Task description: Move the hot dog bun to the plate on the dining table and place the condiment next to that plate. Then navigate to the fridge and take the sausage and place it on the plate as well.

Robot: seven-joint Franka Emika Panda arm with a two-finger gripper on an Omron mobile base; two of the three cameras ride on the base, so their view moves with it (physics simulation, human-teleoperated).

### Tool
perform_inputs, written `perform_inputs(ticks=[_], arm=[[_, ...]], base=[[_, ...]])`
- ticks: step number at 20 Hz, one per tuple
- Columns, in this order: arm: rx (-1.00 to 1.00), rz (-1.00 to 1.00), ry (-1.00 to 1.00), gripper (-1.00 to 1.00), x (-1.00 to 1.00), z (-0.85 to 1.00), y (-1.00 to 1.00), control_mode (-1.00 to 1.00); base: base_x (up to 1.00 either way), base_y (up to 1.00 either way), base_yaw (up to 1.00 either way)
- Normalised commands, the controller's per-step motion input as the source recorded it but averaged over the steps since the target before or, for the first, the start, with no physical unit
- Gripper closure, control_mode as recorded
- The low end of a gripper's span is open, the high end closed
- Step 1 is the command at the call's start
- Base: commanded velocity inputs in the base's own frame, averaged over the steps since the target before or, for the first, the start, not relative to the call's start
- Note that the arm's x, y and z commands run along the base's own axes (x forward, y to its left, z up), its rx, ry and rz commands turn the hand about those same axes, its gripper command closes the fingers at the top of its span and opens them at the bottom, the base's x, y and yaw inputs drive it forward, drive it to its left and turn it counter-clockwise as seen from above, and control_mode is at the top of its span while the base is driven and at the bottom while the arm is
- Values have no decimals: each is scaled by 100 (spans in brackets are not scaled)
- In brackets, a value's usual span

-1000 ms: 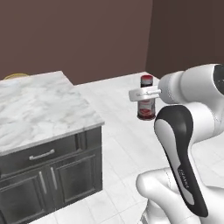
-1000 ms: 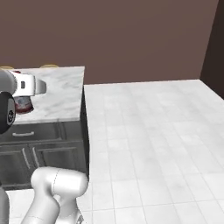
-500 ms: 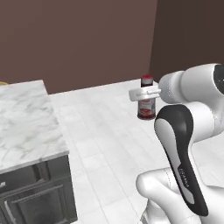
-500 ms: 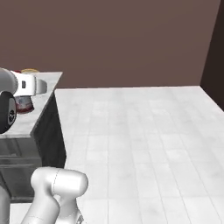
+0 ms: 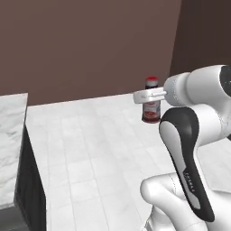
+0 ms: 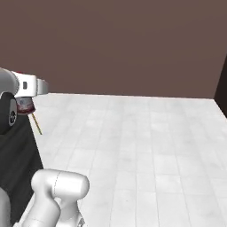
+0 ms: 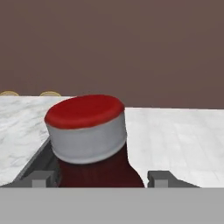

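A white-tiled floor [image 6: 146, 146] is seen stretching back to a plain brown wall [image 6: 115, 44], with a darker panel [image 6: 221, 84] at the far right edge. At the left edge the white hand of the arm [image 6: 31, 85] is held out level, and part of a dark red condiment bottle [image 6: 25, 104] with a pale label is glimpsed just beneath it. Below, a dark cabinet side [image 6: 17, 155] is seen, and the arm's white base [image 6: 57, 195] rises at the lower left.

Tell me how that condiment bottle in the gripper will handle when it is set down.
The condiment bottle looks rigid, so it should hold shape in the gripper. Tall and narrow, it may tip if released tilted. Its round body would likely roll if it fell.
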Motion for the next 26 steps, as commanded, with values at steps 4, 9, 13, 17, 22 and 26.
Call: perform_inputs(ticks=[4,9,13,17,22,26], arm=[[0,0,0,100,0,0,0,100],[0,0,0,100,0,0,0,100],[0,0,0,100,0,0,0,100],[0,0,0,100,0,0,0,100],[0,0,0,100,0,0,0,100],[0,0,0,100,0,0,0,100]], base=[[100,-72,41],[100,-59,45],[100,-56,45],[100,-58,43],[100,-64,43],[100,-65,43]])
